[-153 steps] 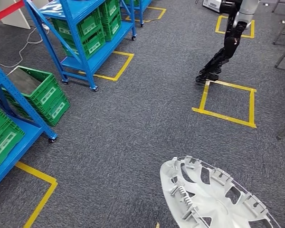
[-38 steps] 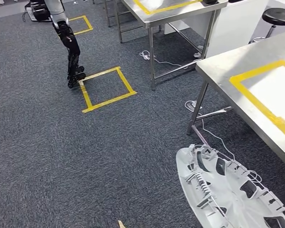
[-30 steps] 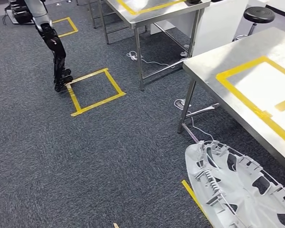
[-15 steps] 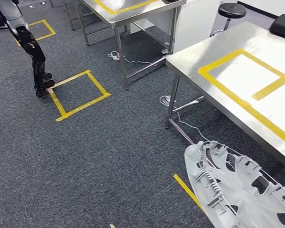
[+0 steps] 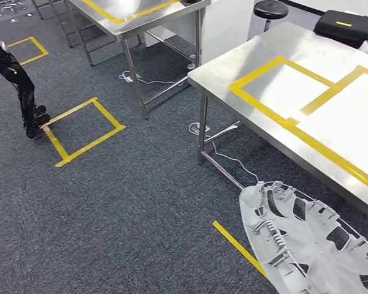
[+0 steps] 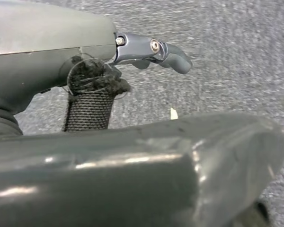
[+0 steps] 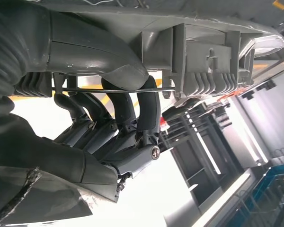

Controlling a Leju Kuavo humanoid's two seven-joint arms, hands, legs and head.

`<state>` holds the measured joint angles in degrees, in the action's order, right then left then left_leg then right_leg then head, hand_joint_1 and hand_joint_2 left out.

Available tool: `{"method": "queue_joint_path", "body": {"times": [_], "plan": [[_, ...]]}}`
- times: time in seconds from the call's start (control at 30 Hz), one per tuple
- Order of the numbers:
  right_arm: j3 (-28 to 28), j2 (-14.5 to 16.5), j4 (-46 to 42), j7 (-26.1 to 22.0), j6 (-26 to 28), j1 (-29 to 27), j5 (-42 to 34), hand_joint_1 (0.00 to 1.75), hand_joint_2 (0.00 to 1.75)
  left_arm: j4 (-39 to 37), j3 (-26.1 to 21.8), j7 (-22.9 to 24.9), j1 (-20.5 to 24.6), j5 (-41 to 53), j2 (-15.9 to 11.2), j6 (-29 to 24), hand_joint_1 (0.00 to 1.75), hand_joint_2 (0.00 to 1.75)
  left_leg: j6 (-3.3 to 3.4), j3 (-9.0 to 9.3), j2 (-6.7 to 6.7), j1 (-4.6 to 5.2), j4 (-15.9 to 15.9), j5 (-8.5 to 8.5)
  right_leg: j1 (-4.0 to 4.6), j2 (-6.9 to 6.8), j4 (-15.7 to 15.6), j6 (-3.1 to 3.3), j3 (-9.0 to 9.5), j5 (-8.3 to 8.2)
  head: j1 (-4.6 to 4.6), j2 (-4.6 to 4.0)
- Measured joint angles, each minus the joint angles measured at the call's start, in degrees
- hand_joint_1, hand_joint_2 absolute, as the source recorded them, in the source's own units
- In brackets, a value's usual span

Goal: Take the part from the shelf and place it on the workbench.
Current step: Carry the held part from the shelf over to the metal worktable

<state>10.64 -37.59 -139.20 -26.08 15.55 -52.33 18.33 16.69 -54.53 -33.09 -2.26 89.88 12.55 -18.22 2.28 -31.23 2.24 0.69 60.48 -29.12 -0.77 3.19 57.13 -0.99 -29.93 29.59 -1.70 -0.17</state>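
**Wheel cover in right hand, beside the workbench**

Head view: the white plastic wheel cover (image 5: 311,242), ribbed inner side up w/ clips and a wire ring showing, sits low at the robot's right, over the grey carpet (image 5: 140,202). It is tilted, its far edge close to the front edge of the steel workbench (image 5: 284,58) but not on it; I can't tell if they touch. Workbench top carries a yellow tape outline (image 5: 284,116) w/ an inner dividing strip. A black case (image 5: 344,26) lies at the bench's far corner, a black stool (image 5: 271,10) stands behind it.

Right wrist view: right hand (image 7: 111,127) grips the wheel cover (image 7: 190,56) – thick thumb on one face of the rim, dark fingers (image 7: 147,109) curled up against the other side near a ribbed clip block. Firmly closed on the part.

Left wrist view: left hand (image 6: 97,94) holds nothing; one finger (image 6: 169,54) extends nearly straight over the carpet. Rest of the fingers hidden by the thumb and cover, so can't tell how far open it is.

Elsewhere: second steel table (image 5: 126,15) further back, also taped yellow; white cable (image 5: 228,159) on the floor under the workbench; yellow tape square (image 5: 83,131) on the carpet, w/ another robot's black legs (image 5: 22,92) at its corner; a short yellow strip (image 5: 237,248) next to the cover.
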Motion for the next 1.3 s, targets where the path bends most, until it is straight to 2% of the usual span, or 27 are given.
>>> {"method": "queue_joint_path", "body": {"times": [0.07,0.1,0.17,0.2,0.27,0.3,0.33,0.37,0.4,0.47,0.53,0.6,0.63,0.7,0.77,0.8,0.83,0.87,0.9,0.93,1.0,1.03,1.07,1.13,1.2,1.23,1.3], "plan": [[0.00,0.01,-0.03,0.00,-0.01,0.05,0.00,1.75,1.75,-0.02,0.00,0.00,-0.03,0.00,-0.13,-0.02,0.00,0.00,0.60,0.88,0.95,0.21,-2.41,0.30,-0.30,0.81,0.02,-0.51,-0.55,-0.25,-0.08,0.00],[0.04,0.01,-0.04,0.00,-0.01,0.03,0.00,1.75,1.75,-0.04,0.00,0.00,-0.04,0.00,-0.10,-0.04,0.00,0.00,0.63,0.92,0.56,0.23,-2.93,0.44,-0.38,1.24,-0.11,-0.88,-0.87,-0.45,-0.20,0.00],[0.13,0.02,-0.10,0.00,0.01,-0.12,-0.02,1.75,1.75,-0.05,0.00,0.00,0.04,-0.03,-0.07,-0.07,0.00,0.00,0.66,1.26,-0.46,-0.02,-4.18,0.91,-0.38,0.53,0.37,-1.47,-1.53,0.03,-0.17,0.00],[0.20,0.01,-0.12,-0.01,0.01,-0.10,-0.03,1.75,1.75,-0.06,0.00,0.00,0.09,-0.03,-0.05,-0.09,0.00,0.00,0.69,1.42,-1.00,-0.19,-4.79,1.21,-0.31,-0.40,1.80,-1.74,-2.31,1.10,-0.04,0.00],[0.30,-0.01,-0.14,0.03,0.01,-0.01,-0.08,1.75,1.75,-0.10,0.00,-0.03,0.09,-0.03,0.05,-0.07,0.00,0.00,0.77,1.46,-2.00,-0.25,-5.20,1.46,-0.41,-2.26,8.22,-2.30,-5.24,4.74,0.23,0.00],[0.43,-0.02,-0.14,0.58,-0.02,-0.10,-0.28,1.75,1.75,-0.14,0.00,-0.20,0.06,-0.06,0.10,0.11,0.00,0.00,0.78,1.38,-2.55,-0.23,-5.17,1.47,-0.48,-2.57,12.01,-2.62,-6.96,6.35,0.27,0.00],[0.74,-0.01,-0.16,1.57,-0.37,-0.46,-1.03,1.75,1.75,-0.22,0.00,-0.52,0.04,-0.17,0.15,0.45,0.00,0.00,0.75,1.35,-3.10,-0.22,-5.12,1.45,-0.57,-2.70,14.65,-2.90,-8.12,7.10,0.28,0.00],[1.61,0.04,-0.22,2.50,-1.57,-0.97,-2.65,1.75,1.75,-0.35,0.00,-0.89,0.08,-0.35,0.18,0.85,0.00,0.00,0.70,1.33,-3.60,-0.24,-5.04,1.42,-0.66,-2.80,15.22,-3.14,-8.26,6.72,0.28,0.00],[3.29,0.49,-0.29,3.11,-4.28,-1.28,-5.15,1.75,1.75,-0.55,0.00,-1.24,0.17,-0.59,0.23,1.22,0.00,0.00,0.58,1.32,-4.04,-0.30,-4.90,1.34,-0.75,-3.02,13.34,-3.36,-7.21,5.31,0.30,0.00],[9.82,3.96,-0.41,2.01,-16.42,1.10,-10.64,1.75,1.75,-1.13,0.00,-1.51,0.45,-1.13,0.36,1.31,0.00,0.00,0.06,1.30,-4.75,-0.42,-4.35,1.00,-0.84,-4.27,5.31,-3.66,-2.94,1.75,0.38,0.00],[19.52,10.22,-0.62,-0.07,-36.37,6.90,-13.54,1.75,1.75,-1.77,0.01,-1.65,0.65,-1.58,0.48,0.86,0.00,0.00,-0.68,1.34,-5.33,-0.29,-3.73,0.53,-0.75,-5.00,0.02,-3.04,-0.31,0.20,0.45,-0.01],[28.48,15.82,-1.08,-1.33,-55.54,11.67,-14.19,1.75,1.75,-2.28,0.02,-1.83,0.85,-1.86,0.49,0.47,0.00,0.00,-1.19,1.62,-5.82,-0.16,-3.55,0.31,-0.63,-4.49,-0.40,-1.90,-0.21,0.23,0.31,-0.02],[31.76,17.99,-1.29,-1.61,-61.62,13.35,-14.14,1.75,1.75,-2.44,0.02,-1.89,0.97,-1.93,0.46,0.37,0.00,0.00,-1.44,1.72,-5.89,-0.23,-3.49,0.19,-0.66,-4.24,-0.35,-1.43,-0.20,0.16,0.23,-0.02],[36.91,21.61,-1.60,-1.78,-66.91,15.81,-13.79,1.75,1.75,-2.78,0.02,-1.96,1.12,-1.99,0.42,0.26,0.00,0.00,-2.09,1.10,-4.83,-0.43,-1.64,-1.49,-0.78,-3.80,-0.35,-0.59,-0.08,-0.17,0.14,-0.01],[40.40,24.03,-1.77,-1.77,-65.38,17.38,-13.46,1.75,1.75,-3.13,0.02,-1.99,1.17,-2.00,0.40,0.25,0.00,0.00,-2.55,-1.55,-3.33,-0.57,4.81,-5.54,-0.82,-3.18,-0.35,0.01,-0.21,-0.51,0.02,-0.01],[41.70,24.98,-1.81,-1.79,-64.24,18.11,-13.40,1.75,1.75,-3.27,0.02,-1.99,1.16,-2.01,0.38,0.25,0.00,0.00,-2.60,-3.26,-3.02,-0.59,8.97,-7.50,-0.77,-2.73,-0.32,0.17,-0.40,-0.63,-0.02,-0.01],[42.78,25.87,-1.86,-1.83,-63.32,18.89,-13.41,1.75,1.75,-3.39,0.02,-1.99,1.16,-2.01,0.35,0.25,0.00,0.00,-2.55,-4.55,-2.95,-0.60,12.20,-8.58,-0.67,-2.21,-0.29,0.25,-0.53,-0.70,-0.05,-0.01],[43.66,26.64,-1.91,-1.87,-62.82,19.60,-13.42,1.75,1.75,-3.51,0.02,-1.99,1.17,-2.01,0.33,0.25,0.00,0.00,-2.38,-5.05,-2.92,-0.59,13.52,-8.47,-0.56,-1.68,-0.27,0.28,-0.57,-0.74,-0.07,-0.01],[44.42,27.31,-1.96,-1.91,-62.61,20.14,-13.42,1.75,1.75,-3.60,0.02,-1.99,1.19,-2.01,0.31,0.25,0.00,0.00,-2.08,-4.53,-2.80,-0.54,12.42,-7.15,-0.42,-1.15,-0.25,0.28,-0.52,-0.75,-0.07,-0.01],[45.10,27.89,-2.04,-1.97,-62.76,20.64,-13.39,1.75,1.75,-3.67,0.02,-2.00,1.22,-2.01,0.29,0.25,0.00,0.00,-1.61,-3.10,-2.41,-0.47,9.12,-4.95,-0.28,-0.61,-0.24,0.28,-0.42,-0.75,-0.06,-0.02],[46.35,29.04,-2.22,-2.35,-64.01,21.87,-13.19,1.75,1.75,-3.76,0.02,-1.90,1.22,-2.05,0.16,0.26,0.00,0.00,-0.31,0.18,-0.24,-0.27,1.18,-1.00,-0.11,0.35,-0.17,0.18,-0.45,-0.76,0.04,-0.02],[47.03,29.84,-2.38,-2.82,-65.63,22.66,-12.83,1.75,1.75,-3.84,0.02,-1.69,1.22,-2.14,0.13,0.28,0.00,0.00,0.16,1.23,0.74,-0.14,-1.49,-0.09,-0.15,0.80,-0.12,-0.02,-0.66,-0.83,0.04,-0.02],[47.86,30.84,-2.57,-3.62,-68.10,23.66,-12.30,1.75,1.75,-3.91,0.02,-1.41,1.21,-2.27,0.09,0.27,0.00,0.00,0.44,1.62,1.34,-0.06,-2.69,0.06,-0.28,1.23,-0.08,-0.30,-0.97,-0.95,0.05,-0.02],[51.01,33.52,-3.32,-6.37,-76.53,26.93,-10.69,1.75,1.75,-3.99,0.02,-1.03,1.13,-2.57,0.21,-0.04,0.00,0.00,0.42,1.72,0.66,-0.04,-3.52,0.12,-0.51,2.04,-0.12,-1.02,-1.63,-1.26,-0.07,-0.01],[56.01,36.11,-4.20,-9.48,-85.13,30.86,-9.26,1.75,1.75,-4.00,0.02,-1.05,1.10,-2.90,0.46,-0.41,0.00,0.00,0.43,1.90,-0.52,-0.29,-4.50,0.61,-0.47,0.78,1.15,-1.44,-2.68,-0.37,0.05,-0.01],[58.51,37.10,-4.57,-10.52,-87.77,32.52,-8.77,1.75,1.75,-4.01,0.01,-1.05,1.10,-3.03,0.63,-0.48,0.00,0.00,0.46,1.96,-1.14,-0.43,-4.95,0.83,-0.41,-0.38,3.25,-1.58,-3.78,1.01,0.18,-0.01],[62.11,38.66,-5.00,-11.46,-89.67,34.91,-8.30,1.75,1.75,-4.01,0.00,-1.03,1.01,-3.17,0.87,-0.47,0.00,0.00,0.57,1.83,-2.33,-0.39,-5.05,0.91,-0.45,-2.20,10.41,-2.02,-7.05,4.86,0.44,-0.01]]}}
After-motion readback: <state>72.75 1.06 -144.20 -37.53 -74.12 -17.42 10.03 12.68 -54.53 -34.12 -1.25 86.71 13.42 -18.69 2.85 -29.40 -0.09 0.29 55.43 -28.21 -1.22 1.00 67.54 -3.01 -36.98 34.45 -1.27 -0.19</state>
